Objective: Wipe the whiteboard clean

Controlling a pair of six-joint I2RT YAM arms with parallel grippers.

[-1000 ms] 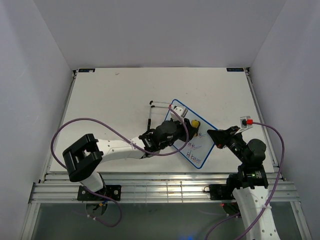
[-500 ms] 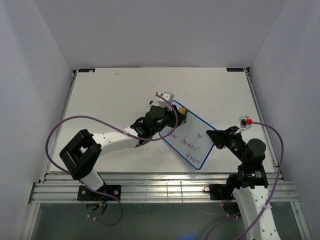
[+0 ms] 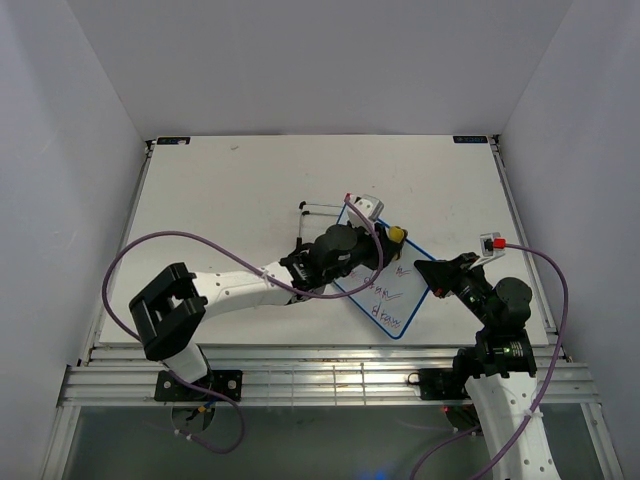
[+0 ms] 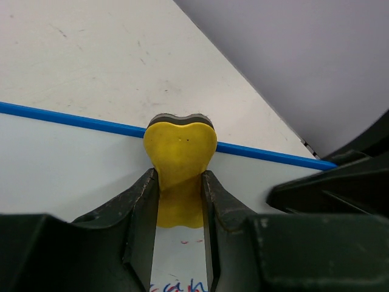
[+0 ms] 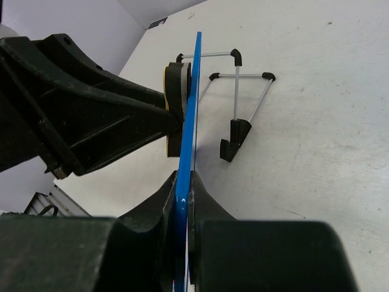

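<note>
The whiteboard (image 3: 392, 300), white with a blue frame, stands tilted on the table with purple and red handwriting (image 3: 383, 296) on its lower part. My left gripper (image 3: 388, 238) is shut on the small yellow eraser (image 3: 397, 235) and presses it on the board near the far edge. In the left wrist view the eraser (image 4: 180, 146) sits between the fingers (image 4: 143, 201) with its top overlapping the blue frame (image 4: 61, 113). My right gripper (image 5: 184, 182) is shut on the board's blue edge (image 5: 193, 103); it also shows in the top view (image 3: 436, 275).
The board's thin black wire stand feet (image 3: 304, 222) jut out behind it to the left, and also show in the right wrist view (image 5: 238, 128). My left arm (image 3: 250, 290) lies across the table in front of the board. Side walls bound the table.
My left gripper has swept the eraser up to the far left corner, then right along the far edge. The right gripper and board have stayed in place.
</note>
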